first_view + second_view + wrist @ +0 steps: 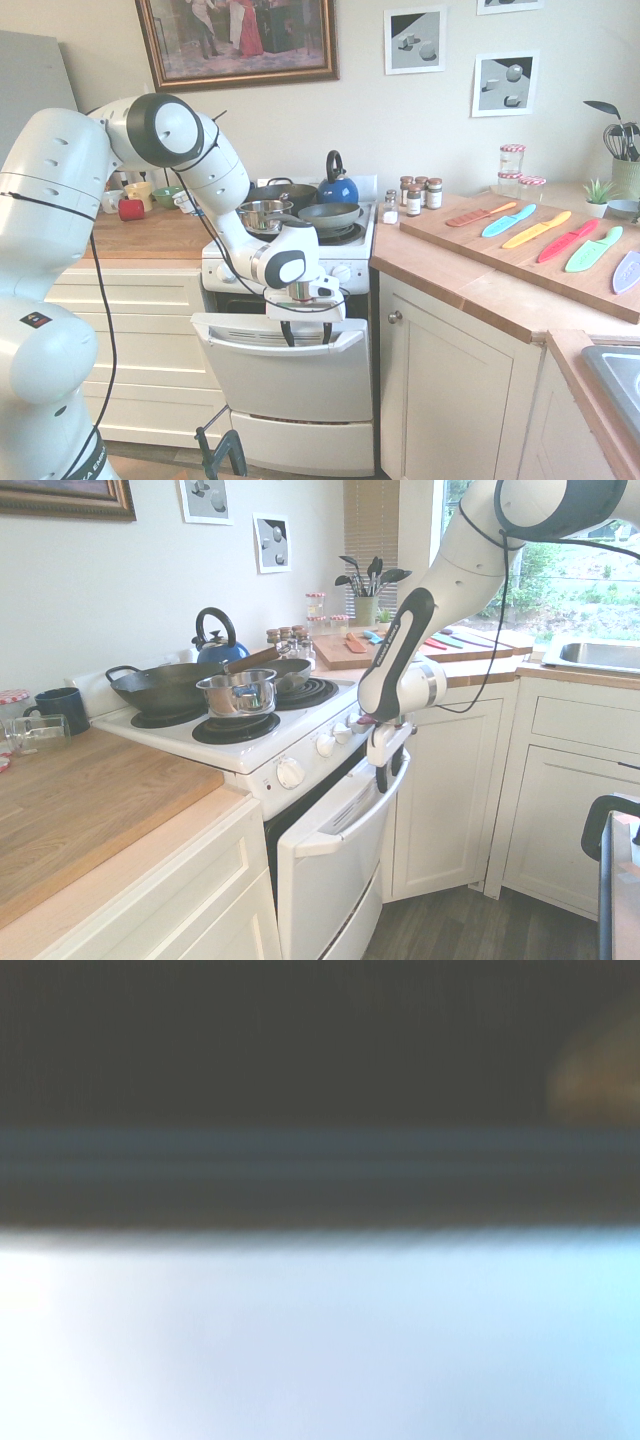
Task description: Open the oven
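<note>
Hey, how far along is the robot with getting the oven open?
Partway, it seems. The oven door has come away at the top, showing a dark gap under the knobs. In hand: the gripper is at the wide handle. Left: the door leans only partly out, so it likely needs lowering further.
</note>
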